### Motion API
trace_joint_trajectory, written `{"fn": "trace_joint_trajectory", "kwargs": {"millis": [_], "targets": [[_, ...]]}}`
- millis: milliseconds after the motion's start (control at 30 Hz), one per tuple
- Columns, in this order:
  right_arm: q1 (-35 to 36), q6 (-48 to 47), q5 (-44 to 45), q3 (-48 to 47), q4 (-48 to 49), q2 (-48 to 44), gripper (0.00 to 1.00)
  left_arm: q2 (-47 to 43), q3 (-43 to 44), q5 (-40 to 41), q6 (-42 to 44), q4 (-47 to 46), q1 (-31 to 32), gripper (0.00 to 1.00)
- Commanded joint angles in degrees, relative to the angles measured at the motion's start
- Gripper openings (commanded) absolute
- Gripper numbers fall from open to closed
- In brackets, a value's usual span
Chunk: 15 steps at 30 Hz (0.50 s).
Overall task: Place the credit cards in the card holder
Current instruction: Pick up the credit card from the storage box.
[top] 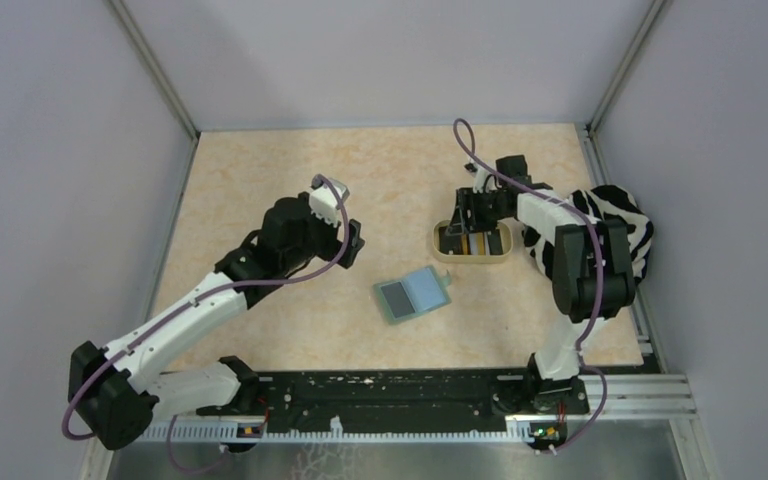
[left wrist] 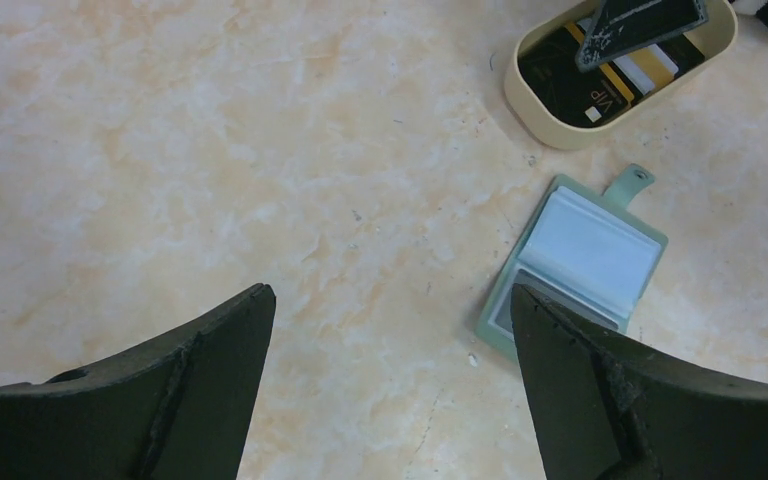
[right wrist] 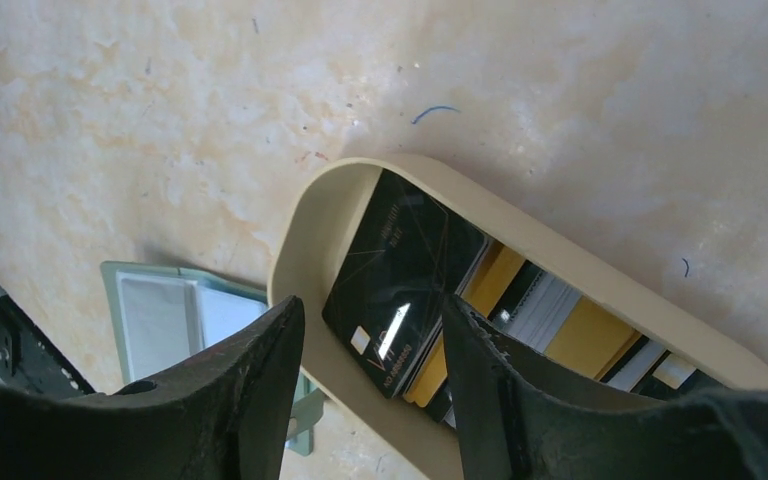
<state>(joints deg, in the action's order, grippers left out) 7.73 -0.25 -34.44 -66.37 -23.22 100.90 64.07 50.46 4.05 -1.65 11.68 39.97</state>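
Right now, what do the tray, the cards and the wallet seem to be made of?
The tray looks like matte beige plastic: smooth moulded rim. The cards look like glossy plastic; light glints on the black one. The wallet seems soft grey-green faux leather, perhaps, with clear plastic sleeves.

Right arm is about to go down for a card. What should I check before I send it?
1. The right gripper is above the tray but only half open and closing: not ok yet.
2. A black card lies uncovered on top of the pile, under that gripper: ok.
3. One finger lines up with the tray's rim in the wrist view; whether it would land inside: cannot tell.
4. The wallet lies open, apart from the tray: ok.
5. The left gripper is open, holds nothing and is off to the side of the wallet: ok.
6. A free pocket in the wallet: cannot tell.
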Motion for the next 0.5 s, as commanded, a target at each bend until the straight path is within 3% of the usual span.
{"fn": "trace_joint_trajectory", "kwargs": {"millis": [0, 467], "targets": [[-0.25, 3.08, 2.78, -0.55, 1.46, 0.7, 0.53, -3.38, -0.09, 4.09, 3.73, -0.88, -0.15, 0.93], [-0.23, 7.02, 0.78, 0.76, 2.81, 2.77, 0.51, -3.6, -0.1, 3.44, 5.04, -0.64, -0.15, 0.94]]}}
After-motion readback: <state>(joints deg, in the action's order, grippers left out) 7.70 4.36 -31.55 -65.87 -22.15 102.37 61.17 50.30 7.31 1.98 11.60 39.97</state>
